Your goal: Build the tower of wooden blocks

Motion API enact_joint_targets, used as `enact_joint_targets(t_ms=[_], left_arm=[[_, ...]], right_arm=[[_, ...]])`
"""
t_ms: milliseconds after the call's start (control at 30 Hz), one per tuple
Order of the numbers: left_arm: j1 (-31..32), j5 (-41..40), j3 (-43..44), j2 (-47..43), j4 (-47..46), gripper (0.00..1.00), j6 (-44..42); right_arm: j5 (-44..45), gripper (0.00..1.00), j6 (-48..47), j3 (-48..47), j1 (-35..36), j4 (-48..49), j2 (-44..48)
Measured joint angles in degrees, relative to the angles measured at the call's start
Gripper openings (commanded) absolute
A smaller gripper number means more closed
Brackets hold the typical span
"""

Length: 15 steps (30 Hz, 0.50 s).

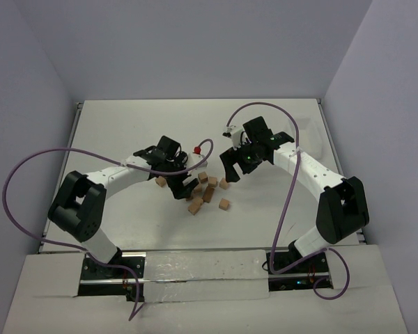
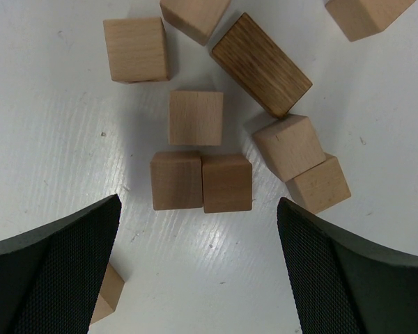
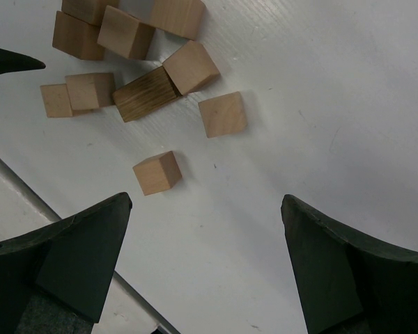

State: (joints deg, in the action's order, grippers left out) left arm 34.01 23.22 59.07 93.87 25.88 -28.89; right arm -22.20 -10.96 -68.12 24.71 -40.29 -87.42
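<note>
Several small light-brown wood blocks lie loose and flat in a scatter at the table's middle; no tower stands. One longer, darker block lies among them. My left gripper is open and empty just left of the scatter. In the left wrist view two blocks sit side by side just ahead of it, and one block is partly hidden by its left finger. My right gripper is open and empty, above the scatter's far right. In the right wrist view a lone block lies ahead to the left.
The white table has raised rims left and right and lilac walls around it. A purple cable loops from each arm. A small red part shows near the left wrist. A strip of the table's edge shows in the right wrist view.
</note>
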Motion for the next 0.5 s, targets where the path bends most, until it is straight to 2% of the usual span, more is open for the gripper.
enact_joint_targets(t_ms=[500], left_arm=[[1.11, -3.39, -0.24, 2.79, -0.47, 0.96, -0.40]], right_arm=[[0.00, 0.96, 0.00, 0.00, 0.00, 0.00, 0.00]])
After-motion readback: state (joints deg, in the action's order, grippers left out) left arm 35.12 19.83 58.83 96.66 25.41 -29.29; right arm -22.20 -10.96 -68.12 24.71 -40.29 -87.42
